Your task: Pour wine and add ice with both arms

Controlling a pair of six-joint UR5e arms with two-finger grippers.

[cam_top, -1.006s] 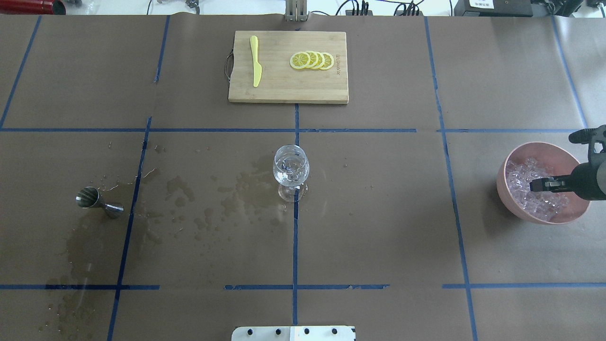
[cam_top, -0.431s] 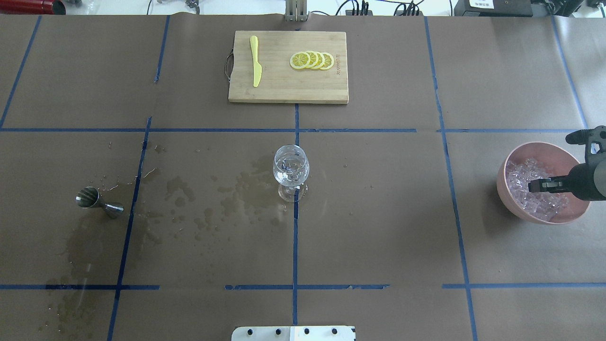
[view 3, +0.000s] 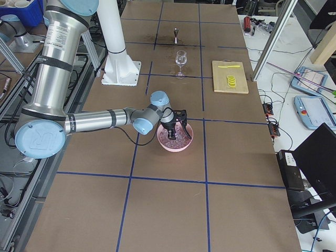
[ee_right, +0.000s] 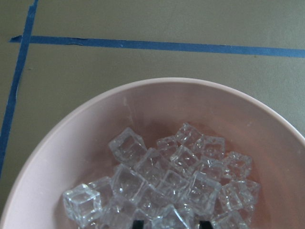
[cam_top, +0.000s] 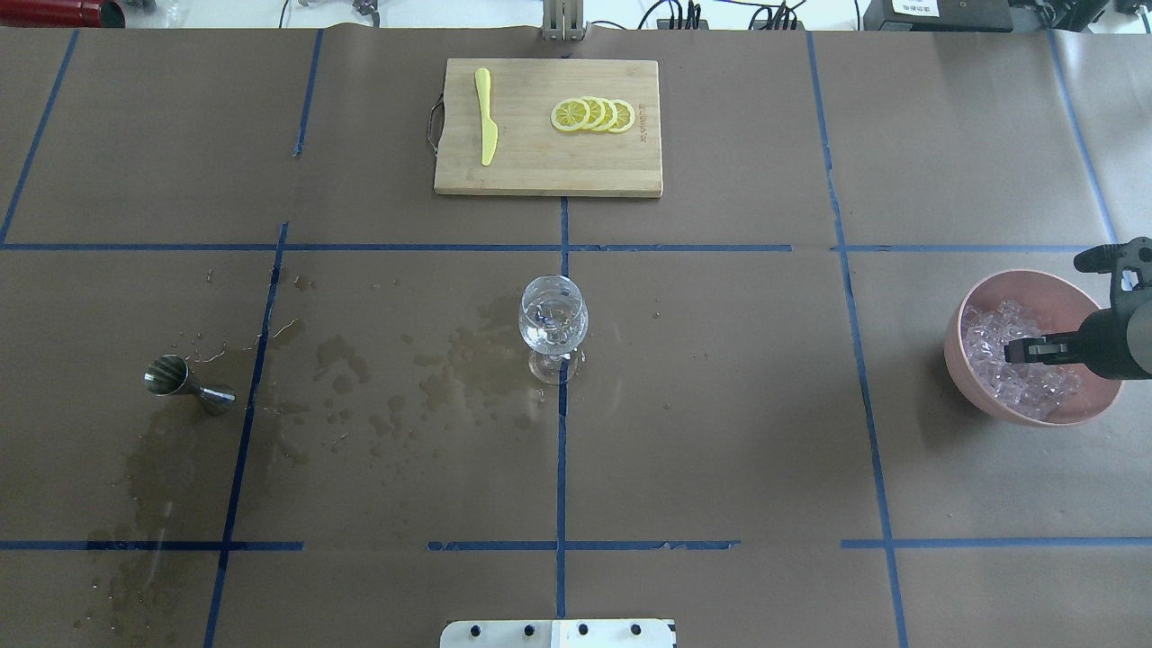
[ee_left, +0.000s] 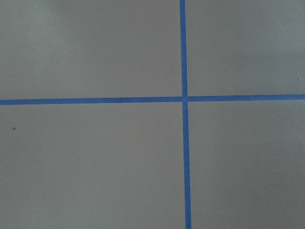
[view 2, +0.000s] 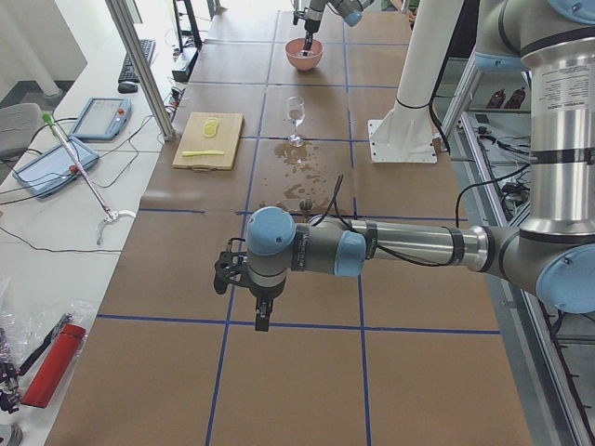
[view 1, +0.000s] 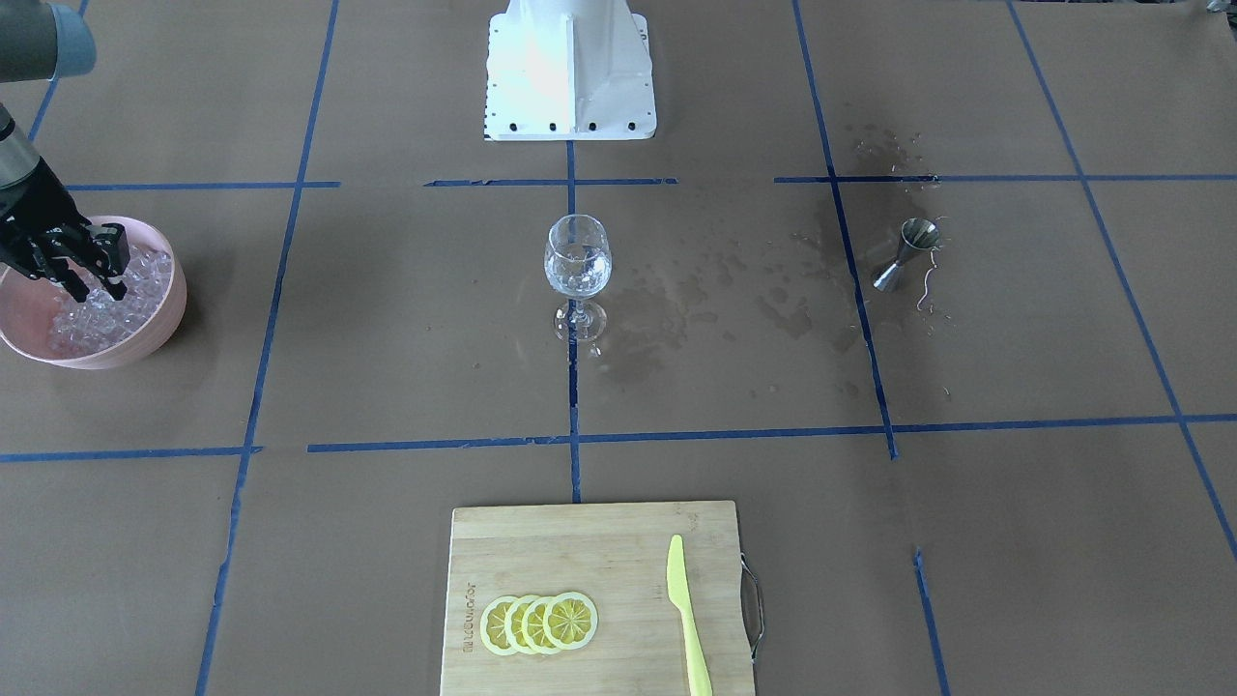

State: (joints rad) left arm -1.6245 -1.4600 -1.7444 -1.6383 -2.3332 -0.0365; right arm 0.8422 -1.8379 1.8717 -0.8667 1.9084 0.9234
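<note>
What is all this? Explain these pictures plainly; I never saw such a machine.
A robot with two arms, each ending in a pincer. The pictures come from above, across the table, both table ends and each wrist. On the table: a wine glass with clear liquid, a metal measuring cup, wet patches, and a cutting board with lemon slices and a yellow knife. The right pincer hangs open above ice cubes in a pink bowl; the left pincer hovers over bare table.

Open table [cam_top: 720, 405] between pink bowl [cam_top: 952, 353] and wine glass [cam_top: 553, 326], jigger [cam_top: 187, 385] well beyond, ice [cam_top: 985, 346] apparently below fingertips
</note>
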